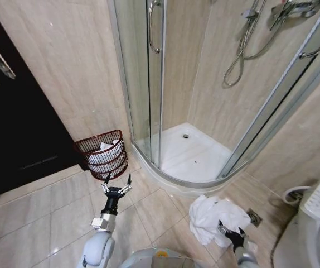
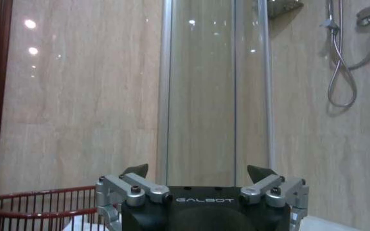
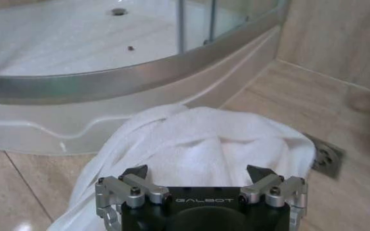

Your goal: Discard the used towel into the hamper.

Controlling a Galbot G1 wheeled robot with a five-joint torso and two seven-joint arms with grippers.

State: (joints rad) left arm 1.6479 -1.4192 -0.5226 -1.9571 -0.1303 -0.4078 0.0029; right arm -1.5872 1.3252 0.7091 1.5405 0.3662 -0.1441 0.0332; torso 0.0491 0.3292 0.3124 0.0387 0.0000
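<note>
The used towel (image 1: pixel 211 216) is a crumpled white heap on the tiled floor, just in front of the shower's curved base. My right gripper (image 1: pixel 231 229) hangs open directly over its near edge; in the right wrist view the towel (image 3: pixel 198 139) lies just beyond the spread gripper (image 3: pixel 198 173), with nothing held. The hamper (image 1: pixel 102 154), a small reddish-brown wicker basket with white cloth inside, stands against the wall left of the shower. My left gripper (image 1: pixel 118 182) is open, just in front of the hamper and a little to its right. In the left wrist view the hamper's rim (image 2: pixel 40 198) sits low beside the left gripper (image 2: pixel 198 171).
A curved glass shower enclosure (image 1: pixel 149 84) with a white tray (image 1: pixel 190 153) fills the middle. A floor drain (image 1: pixel 255 216) lies right of the towel. A toilet (image 1: pixel 316 223) stands at the right edge, and a dark door (image 1: pixel 15 123) at the left.
</note>
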